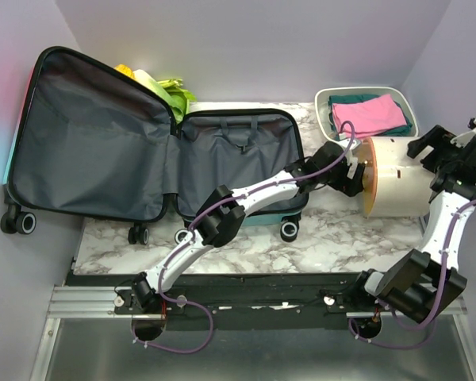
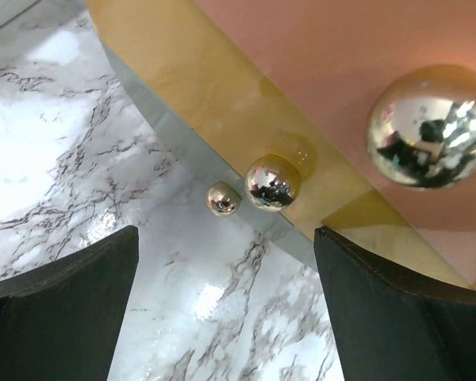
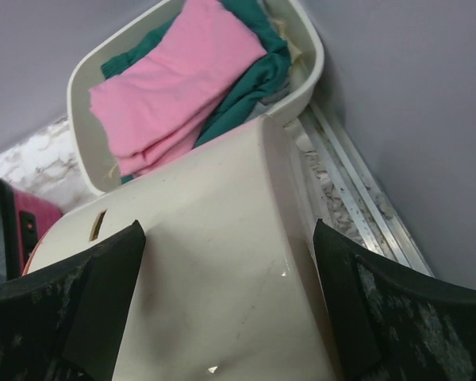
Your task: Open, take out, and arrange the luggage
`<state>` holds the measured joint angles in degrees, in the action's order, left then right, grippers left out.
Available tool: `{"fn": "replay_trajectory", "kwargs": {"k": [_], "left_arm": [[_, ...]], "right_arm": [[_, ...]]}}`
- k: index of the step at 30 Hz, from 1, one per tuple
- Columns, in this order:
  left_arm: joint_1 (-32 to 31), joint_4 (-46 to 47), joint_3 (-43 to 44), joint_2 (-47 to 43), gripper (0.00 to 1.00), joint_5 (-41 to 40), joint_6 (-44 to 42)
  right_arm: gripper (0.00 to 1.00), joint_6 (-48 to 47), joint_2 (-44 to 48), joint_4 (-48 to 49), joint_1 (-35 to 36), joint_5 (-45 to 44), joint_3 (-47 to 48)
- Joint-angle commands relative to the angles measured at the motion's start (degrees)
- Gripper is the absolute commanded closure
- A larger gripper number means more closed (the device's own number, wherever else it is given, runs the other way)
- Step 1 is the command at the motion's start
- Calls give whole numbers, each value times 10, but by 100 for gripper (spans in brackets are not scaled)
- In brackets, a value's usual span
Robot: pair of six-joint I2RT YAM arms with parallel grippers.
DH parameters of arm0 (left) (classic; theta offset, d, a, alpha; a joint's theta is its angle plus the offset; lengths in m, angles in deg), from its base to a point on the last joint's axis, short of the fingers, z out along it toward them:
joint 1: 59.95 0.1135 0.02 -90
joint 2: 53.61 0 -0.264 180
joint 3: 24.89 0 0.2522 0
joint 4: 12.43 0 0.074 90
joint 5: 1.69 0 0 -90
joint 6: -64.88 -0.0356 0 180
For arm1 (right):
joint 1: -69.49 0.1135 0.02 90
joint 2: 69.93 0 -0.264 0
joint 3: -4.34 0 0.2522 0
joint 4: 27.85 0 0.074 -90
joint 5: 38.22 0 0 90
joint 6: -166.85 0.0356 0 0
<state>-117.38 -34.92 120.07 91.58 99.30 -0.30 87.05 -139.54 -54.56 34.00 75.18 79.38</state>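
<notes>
The luggage (image 1: 143,151) lies open on the left of the marble table, its lid leaning on the left wall and its dark grey lining showing. Its pink edge shows in the right wrist view (image 3: 33,224). A cream round box (image 1: 393,178) lies on its side at the right. My left gripper (image 1: 353,176) is open beside the box's gold-rimmed base, which has shiny ball feet (image 2: 272,182); nothing is between the fingers (image 2: 226,309). My right gripper (image 1: 430,152) is open over the box's cream wall (image 3: 214,270), its fingers either side (image 3: 230,317).
A white tray (image 1: 325,107) at the back right holds folded pink cloth (image 1: 373,113) and teal cloth; it also shows in the right wrist view (image 3: 313,63). Green and yellow items (image 1: 163,87) lie behind the lid. A metal rail (image 3: 357,198) runs along the right wall.
</notes>
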Motion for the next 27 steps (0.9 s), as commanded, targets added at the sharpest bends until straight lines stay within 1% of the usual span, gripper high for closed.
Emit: {"fn": "replay_trajectory", "kwargs": {"k": [1, 5, 7, 10, 12, 15, 17, 18, 19, 20, 21, 22, 23, 24, 25, 26, 27], "left_arm": [[-26, 144, 29, 0, 1, 11, 58], [-26, 143, -1, -32, 1, -5, 43], [-26, 134, -15, -44, 1, -16, 35], [-26, 113, -23, -66, 1, -32, 25], [-26, 100, -30, -87, 1, -46, 16], [-26, 95, -70, -129, 1, -68, 1], [-26, 88, -99, -162, 1, -97, -11], [-26, 59, -103, -172, 1, -105, -23], [-26, 43, -103, -183, 1, -132, -30], [-26, 24, -104, -208, 1, -148, -35], [-26, -2, -109, -225, 1, -162, -42], [-26, -4, -144, -245, 1, -169, -52], [-25, 5, -174, -299, 1, -175, -57], [-25, 50, -216, -334, 1, -179, -62], [-23, 76, -305, -368, 1, -182, -64], [-22, 94, -345, -435, 1, -185, -64], [-21, 112, -376, -465, 1, -190, -63]], "right_arm": [[5, 40, -12, -129, 10, -43, -16], [5, 50, -36, -170, 9, -134, 24], [5, 50, -22, -168, 9, -171, 38], [3, 57, 3, -136, 9, -226, 45], [1, 61, 10, -139, 9, -291, 63], [0, 45, 25, -146, 9, -313, 91], [0, 40, 35, -163, 9, -298, 111], [0, 36, 39, -172, 9, -264, 120], [0, 33, 42, -181, 9, -240, 128], [0, 28, 55, -189, 9, -214, 138], [0, 30, 64, -187, 9, -163, 137], [0, 29, 74, -180, 9, -131, 135], [0, 28, 92, -164, 9, -98, 129], [0, 36, 99, -154, 9, -34, 125], [0, 35, 109, -146, 9, -3, 120], [0, 35, 115, -146, 17, 22, 120], [0, 25, 130, -150, 28, 48, 121]]}}
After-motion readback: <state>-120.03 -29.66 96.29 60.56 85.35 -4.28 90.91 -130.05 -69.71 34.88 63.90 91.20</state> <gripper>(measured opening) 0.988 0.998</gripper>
